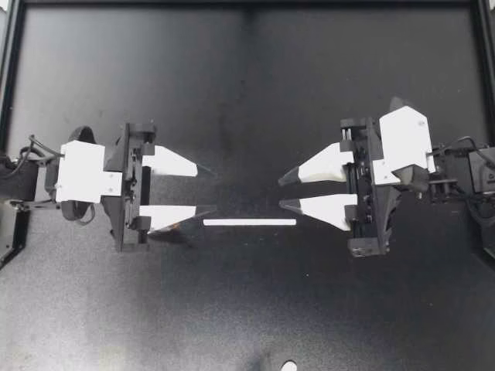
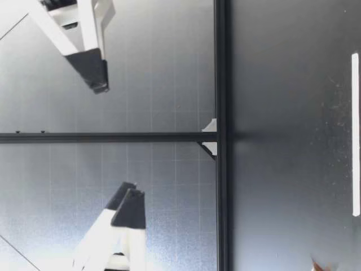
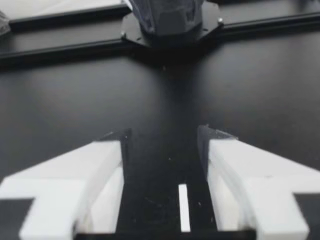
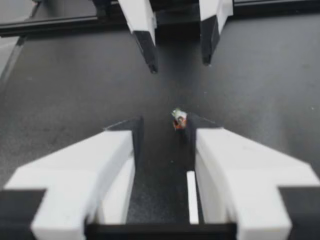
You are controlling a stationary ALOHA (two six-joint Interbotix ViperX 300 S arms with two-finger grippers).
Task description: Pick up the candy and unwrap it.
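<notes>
My left gripper (image 1: 207, 189) and my right gripper (image 1: 280, 192) face each other across a gap, both raised above the black table and both open with nothing between their fingers. The candy (image 4: 178, 119), a small orange and white piece, lies on the table ahead of my right gripper (image 4: 162, 125) and below my left gripper (image 4: 179, 62). The low view shows the candy (image 2: 323, 265) just past the end of the white strip on my left arm's side. I cannot make it out in the top view or the left wrist view.
A white strip (image 1: 249, 222) lies flat on the table below the gap between the grippers. A black frame rail (image 1: 247, 4) runs along the table's far edge. A small white object (image 1: 288, 365) sits at the near edge.
</notes>
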